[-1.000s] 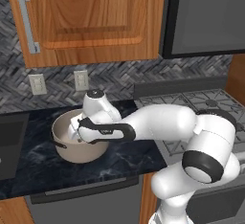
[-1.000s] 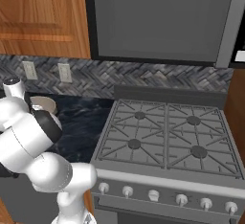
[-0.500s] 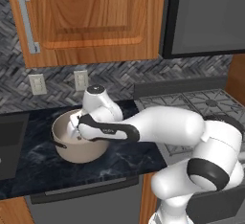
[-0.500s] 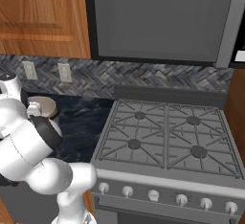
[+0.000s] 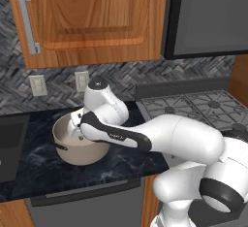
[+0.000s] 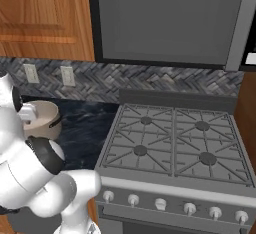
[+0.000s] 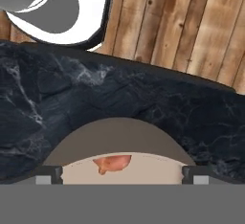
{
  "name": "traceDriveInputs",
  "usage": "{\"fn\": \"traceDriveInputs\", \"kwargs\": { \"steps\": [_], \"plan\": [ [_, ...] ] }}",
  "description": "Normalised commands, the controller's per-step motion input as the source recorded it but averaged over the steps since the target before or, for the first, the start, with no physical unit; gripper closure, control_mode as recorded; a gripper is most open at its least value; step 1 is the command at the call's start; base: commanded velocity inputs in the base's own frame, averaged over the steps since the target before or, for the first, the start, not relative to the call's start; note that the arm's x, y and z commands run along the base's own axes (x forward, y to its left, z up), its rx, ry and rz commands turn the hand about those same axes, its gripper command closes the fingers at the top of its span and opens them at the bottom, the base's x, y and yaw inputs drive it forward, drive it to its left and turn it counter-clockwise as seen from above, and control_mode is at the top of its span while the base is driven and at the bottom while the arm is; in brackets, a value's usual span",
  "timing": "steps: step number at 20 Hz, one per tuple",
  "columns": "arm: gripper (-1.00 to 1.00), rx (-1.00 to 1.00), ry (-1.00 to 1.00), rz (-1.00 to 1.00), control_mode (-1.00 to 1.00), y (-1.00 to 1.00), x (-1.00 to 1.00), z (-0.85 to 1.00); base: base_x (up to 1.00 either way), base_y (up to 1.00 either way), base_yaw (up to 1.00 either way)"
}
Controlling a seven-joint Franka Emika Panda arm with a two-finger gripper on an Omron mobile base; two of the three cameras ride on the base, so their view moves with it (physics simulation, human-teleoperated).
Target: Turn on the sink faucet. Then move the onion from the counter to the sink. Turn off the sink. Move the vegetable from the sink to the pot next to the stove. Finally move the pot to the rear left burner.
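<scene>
You've got a wooden cabinet (image 5: 92, 20) above, herringbone backsplash (image 6: 165, 83) with wall outlets (image 5: 38, 85), plank floor (image 7: 191, 27) below.

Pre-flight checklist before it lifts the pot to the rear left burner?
1. Onion inside the pot: ok, orange patch shows within the rim in the hand view.
2. Gripper at the pot: ok, it sits over the pot's rim.
3. Fingers shut on the rim: no, the hand view shows them wide apart.
4. Rear left burner free: ok.
5. Pot upright on the counter: ok.
6. Path across the stove grates: ok, nothing stands on them.
</scene>
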Motion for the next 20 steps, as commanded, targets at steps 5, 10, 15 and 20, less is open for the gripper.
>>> {"fn": "traceDriveInputs", "kwargs": {
  "steps": [5,10,15,20],
  "plan": [
    [-1.0,0.01,0.01,-0.19,-1.0,-0.29,-0.43,0.04,0.0,0.0,0.0],
    [-1.0,0.0,0.06,-0.25,-1.0,-0.31,-0.18,0.0,0.0,0.0,0.0],
    [-1.0,0.0,0.01,-0.26,-1.0,-0.11,0.08,0.0,0.0,0.0,0.0],
    [-1.0,0.0,0.01,-0.24,-1.0,0.0,0.27,0.0,0.0,0.0,0.0]
  ]
}}
